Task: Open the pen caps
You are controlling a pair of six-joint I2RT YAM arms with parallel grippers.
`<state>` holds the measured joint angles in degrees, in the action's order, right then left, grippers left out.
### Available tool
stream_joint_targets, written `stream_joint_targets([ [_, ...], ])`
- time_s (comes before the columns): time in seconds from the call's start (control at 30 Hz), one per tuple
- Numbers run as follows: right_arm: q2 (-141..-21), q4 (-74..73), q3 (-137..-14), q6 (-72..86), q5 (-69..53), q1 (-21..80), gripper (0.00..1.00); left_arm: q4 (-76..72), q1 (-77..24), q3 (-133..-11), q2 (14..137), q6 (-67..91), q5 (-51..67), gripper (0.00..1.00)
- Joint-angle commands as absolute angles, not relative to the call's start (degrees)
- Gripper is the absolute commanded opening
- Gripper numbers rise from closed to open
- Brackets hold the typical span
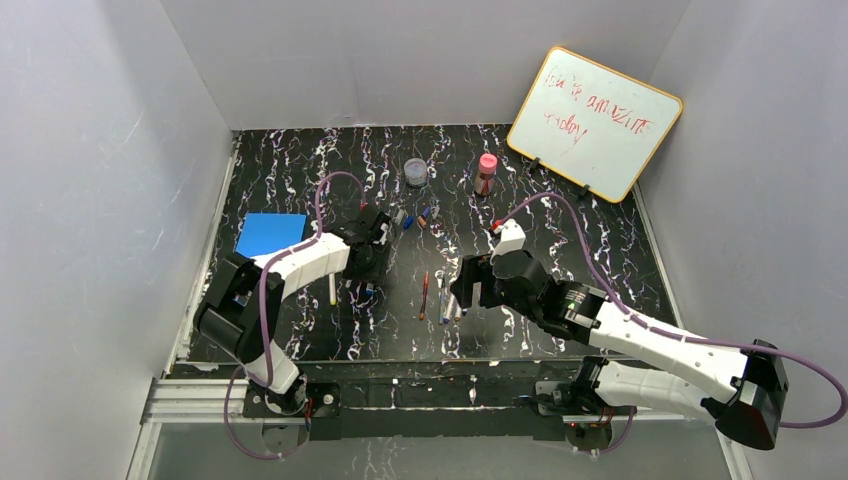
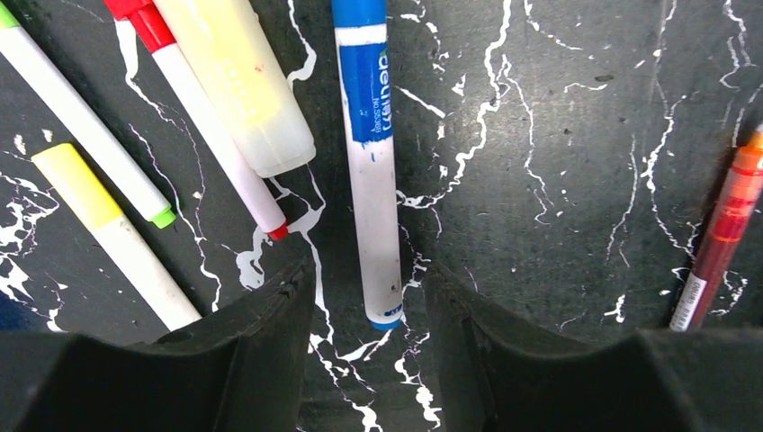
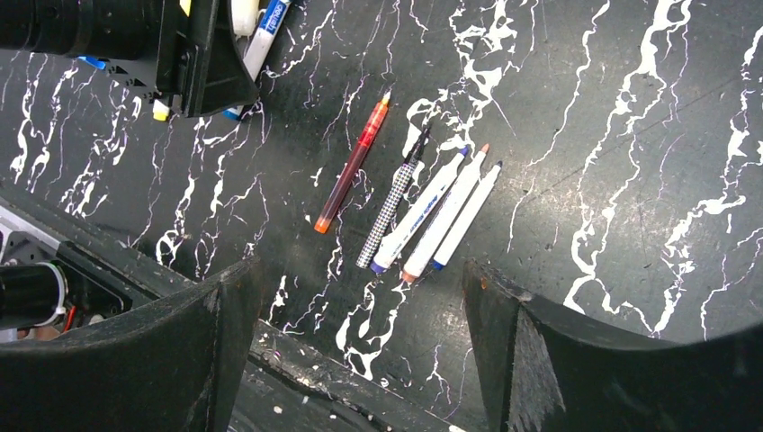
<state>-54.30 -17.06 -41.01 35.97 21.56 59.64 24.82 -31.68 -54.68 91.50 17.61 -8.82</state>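
My left gripper (image 1: 366, 268) is open, low over a cluster of pens. In the left wrist view its jaws (image 2: 369, 277) straddle the tail of a capped blue-and-white marker (image 2: 373, 162). Beside it lie a yellow highlighter (image 2: 238, 81), a red-ended marker (image 2: 216, 135), a green-ended marker (image 2: 85, 126) and a yellow-capped marker (image 2: 117, 234). A thin red pen (image 2: 720, 243) lies to the right. My right gripper (image 1: 465, 290) is open and empty (image 3: 360, 288), above a row of uncapped pens: the red pen (image 3: 353, 162), a chequered pen (image 3: 393, 202) and three white markers (image 3: 445, 216). Loose caps (image 1: 428, 214) lie further back.
A round clear jar (image 1: 415, 172) and a pink-capped bottle (image 1: 486, 172) stand at the back. A whiteboard (image 1: 594, 120) leans at the back right. A blue pad (image 1: 270, 233) lies at the left. The table's front edge (image 3: 297, 360) is well clear of my right gripper.
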Motion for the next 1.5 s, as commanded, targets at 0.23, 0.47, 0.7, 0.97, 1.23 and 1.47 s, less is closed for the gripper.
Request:
stream_joint_targets([
  [0.23, -53.5, -17.3, -43.9, 36.8, 20.4, 59.5, 0.87, 22.5, -31.9, -52.8, 93.6, 18.5, -9.6, 0.38],
  [0.47, -52.6, -17.4, -44.0, 37.2, 20.3, 59.5, 0.87, 22.2, -31.9, -51.2, 93.6, 18.5, -9.2, 0.28],
  [0.7, -52.4, -17.9, -44.6, 37.3, 20.1, 59.5, 0.87, 21.9, -31.9, -49.9, 86.7, 19.7, -9.9, 0.13],
  [0.97, -51.7, -15.5, -45.7, 37.1, 19.4, 59.5, 0.86, 22.4, -32.0, -52.1, 71.2, 21.1, -7.1, 0.0],
  [1.23, -50.8, -5.3, -48.3, 40.8, 13.0, 59.5, 0.86, 14.6, -32.2, -50.7, 60.0, 25.4, 7.5, 0.0],
  [1.47, -49.2, 11.9, -46.8, 44.4, 7.6, 59.5, 0.86, 3.2, -32.6, -45.3, 50.3, 33.0, 16.4, 0.0],
])
